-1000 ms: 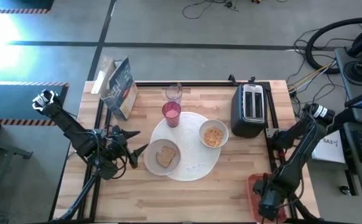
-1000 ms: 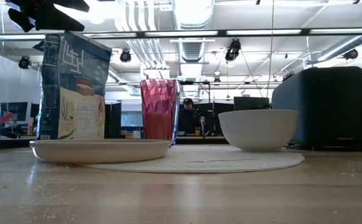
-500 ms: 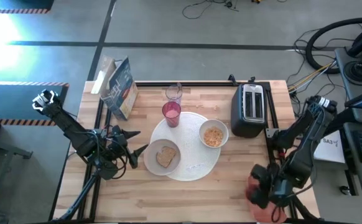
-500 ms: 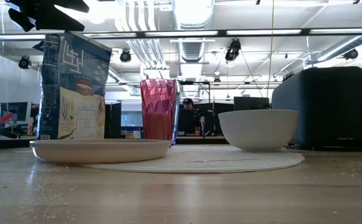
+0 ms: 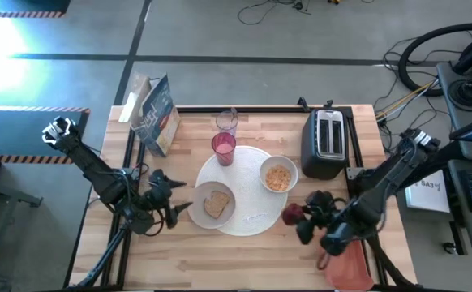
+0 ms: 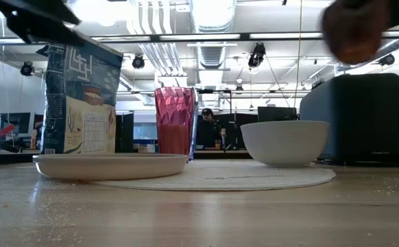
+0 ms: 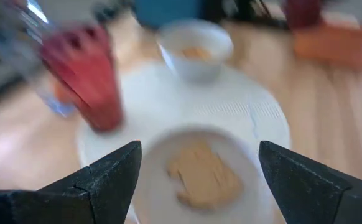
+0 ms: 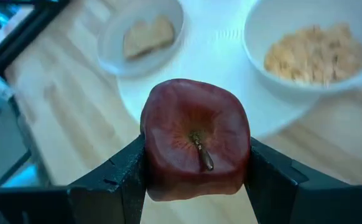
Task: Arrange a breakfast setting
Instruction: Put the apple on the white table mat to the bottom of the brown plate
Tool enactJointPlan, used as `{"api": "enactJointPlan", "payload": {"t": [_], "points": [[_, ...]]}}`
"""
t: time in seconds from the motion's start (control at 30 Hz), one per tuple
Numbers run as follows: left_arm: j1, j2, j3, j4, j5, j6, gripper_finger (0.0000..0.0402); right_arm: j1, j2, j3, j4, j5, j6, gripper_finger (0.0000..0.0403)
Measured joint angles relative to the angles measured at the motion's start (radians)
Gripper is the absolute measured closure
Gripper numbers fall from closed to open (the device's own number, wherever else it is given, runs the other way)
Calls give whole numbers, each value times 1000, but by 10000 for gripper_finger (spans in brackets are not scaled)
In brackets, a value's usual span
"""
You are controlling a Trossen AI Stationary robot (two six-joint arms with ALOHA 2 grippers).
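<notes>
On the table: toast (image 5: pixel 216 203), bowl (image 5: pixel 278 176), tumbler (image 5: pixel 224 148) are sitting around the big plate (image 5: pixel 256 212).
Right hand (image 5: pixel 301 217): clamping the apple (image 8: pixel 194 139), hovering right of the plate.
Left hand (image 5: pixel 181 206): fingers apart, waiting near toast.
Left: placing the apple.

A wooden table (image 5: pixel 244 255) carries a large white plate (image 5: pixel 256 217), clear glass (image 5: pixel 226 122), cereal box (image 5: pixel 156 113), black toaster (image 5: pixel 323 143) and orange tray (image 5: pixel 351 264).

On large plate (image 5: pixel 252 212): small plate (image 5: pixel 197 212) with toast (image 5: pixel 216 203) at left, bowl (image 5: pixel 278 176) at right, tumbler (image 5: pixel 224 148) behind; apple (image 5: pixel 292 213) held just right of plate's rim.
</notes>
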Motion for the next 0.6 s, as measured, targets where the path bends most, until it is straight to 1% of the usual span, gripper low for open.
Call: {"api": "enactJointPlan", "payload": {"t": [0.1,0.23,0.33,0.5,0.6], "points": [[0,-1,0,-61,143,-37,95,-57,49,0,101,51,-80,202],[0,-1,0,-205,231,-178,95,-112,113,0,278,68,-247,202],[0,1,-6,-296,300,-282,95,-136,149,5,367,68,-331,202],[0,23,-64,-304,407,-381,95,-154,183,44,382,71,-382,202],[0,48,-115,-285,429,-433,95,-156,196,71,382,78,-427,202]]}}
